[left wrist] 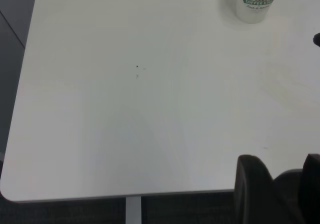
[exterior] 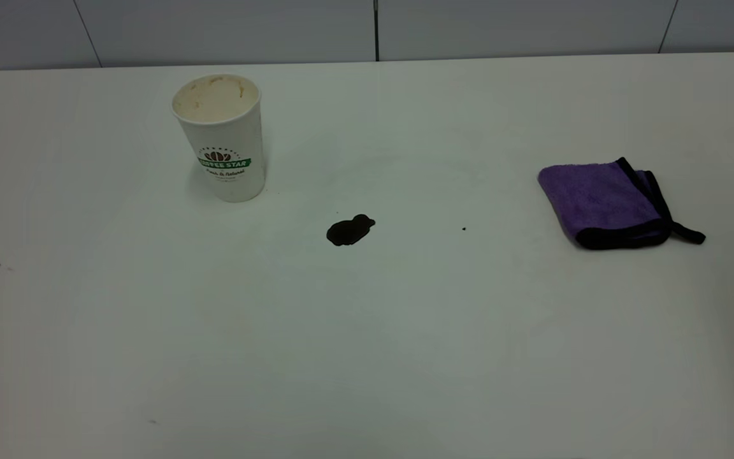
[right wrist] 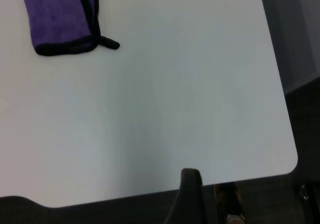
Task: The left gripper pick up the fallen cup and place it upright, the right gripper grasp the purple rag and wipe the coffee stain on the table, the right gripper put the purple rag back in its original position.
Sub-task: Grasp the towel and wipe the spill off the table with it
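Off the near edge of the table (exterior: pixel 367 357), holding the left gripper (left wrist: pixel 277 186) back with jaws parted and gripping nothing. Keeping the right gripper (right wrist: pixel 207 199) likewise just off that edge; holding it fully open.

Farther in, at mid-table, finding the coffee stain (exterior: pixel 350 231) lying dark and not yet wiped.

Looking out at 3 o'clock from the stain, well apart, and seeing the purple rag (exterior: pixel 603 201) lying folded and flat, its black loop tab (exterior: pixel 689 234) trailing toward 4 o'clock. Judging it soft, light and limp: likely sagging and unfolding if pinched by one corner, so favouring a downward pinch across the thick folded middle, gathering all layers, and avoiding the thin tab. Expecting the plush to drag on the tabletop while wiping, so needing a firm hold.

Farthest, at 10 o'clock from the stain, noting the cup (exterior: pixel 222 137) standing upright, mouth up, logo facing the near side. Judging it light and thin-walled, crushing easily and tipping at a nudge; leaving it alone now.
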